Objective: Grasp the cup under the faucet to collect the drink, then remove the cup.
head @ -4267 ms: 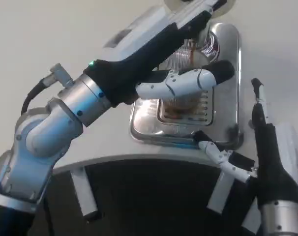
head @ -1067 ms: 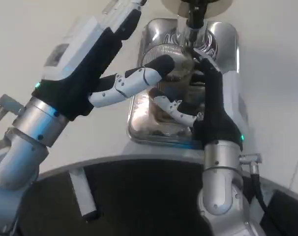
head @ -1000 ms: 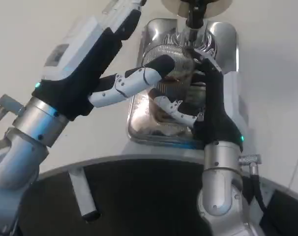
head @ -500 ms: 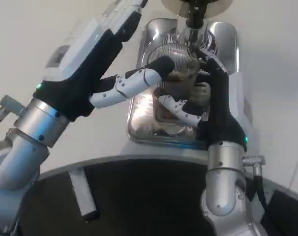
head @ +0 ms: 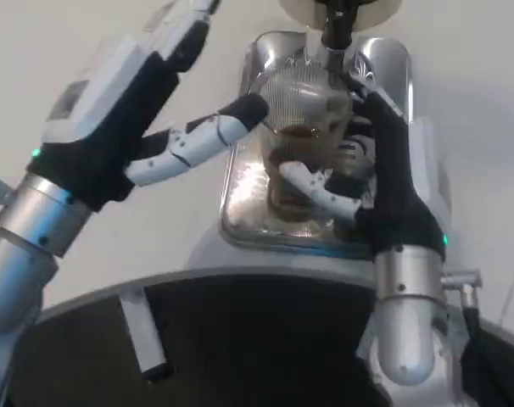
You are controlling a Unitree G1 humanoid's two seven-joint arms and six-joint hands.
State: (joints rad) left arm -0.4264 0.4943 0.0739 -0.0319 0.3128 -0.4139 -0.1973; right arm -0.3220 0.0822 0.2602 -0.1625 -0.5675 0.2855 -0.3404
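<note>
Your right hand (head: 359, 182) wraps the ribbed clear cup (head: 304, 140) just above the steel drip tray (head: 240, 216) under the faucet (head: 336, 34), left hand (head: 147, 127) spread empty; likely slippery, fragile: grip mid-wall.

A white tabletop (head: 87, 246) with a rounded near edge is seen. A shiny metal drip tray (head: 244, 212) is placed directly on it, at the middle, and the base of the drink dispenser (head: 340, 7) is seen at the far end of the tray.
</note>
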